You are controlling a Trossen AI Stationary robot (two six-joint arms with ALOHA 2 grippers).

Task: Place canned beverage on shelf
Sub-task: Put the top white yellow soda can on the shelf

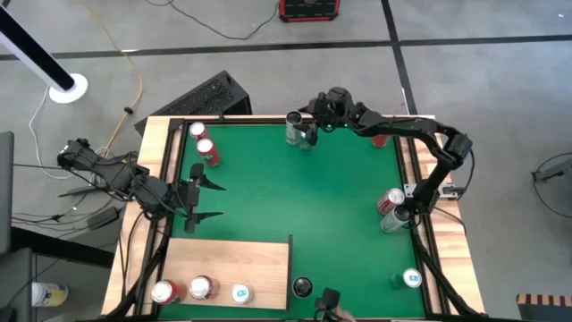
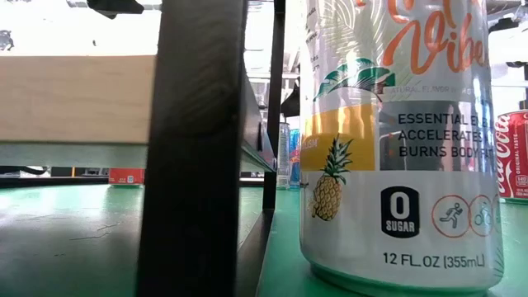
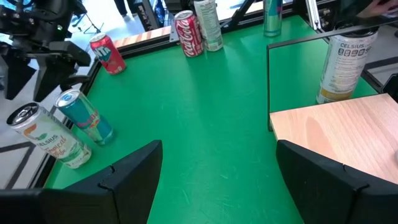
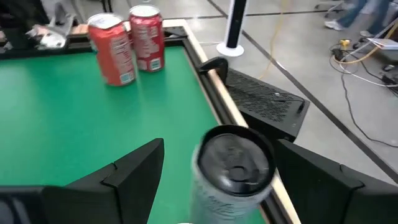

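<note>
A black-topped pale can [image 4: 231, 167] stands on the green mat [image 1: 295, 197] by the table's far edge. My right gripper [image 4: 217, 149] is open, one finger on either side of the can, and I see no touch. In the high view that gripper [image 1: 306, 130] reaches over the can [image 1: 294, 131]. A blue can [image 3: 86, 116] stands right beside it. The shelf [image 1: 228, 261], a pale wooden board on a dark frame, sits at the near left and three cans [image 1: 201, 288] stand along its near edge. My left gripper [image 1: 210, 199] waits open above the mat's left side.
Two red cans [image 1: 204, 143] stand at the far left corner. One red can [image 1: 380, 139] is under my right arm, and three cans [image 1: 391, 210] stand along the right edge. A Celsius can [image 2: 396, 140] stands on the mat just right of the shelf's leg [image 2: 194, 148].
</note>
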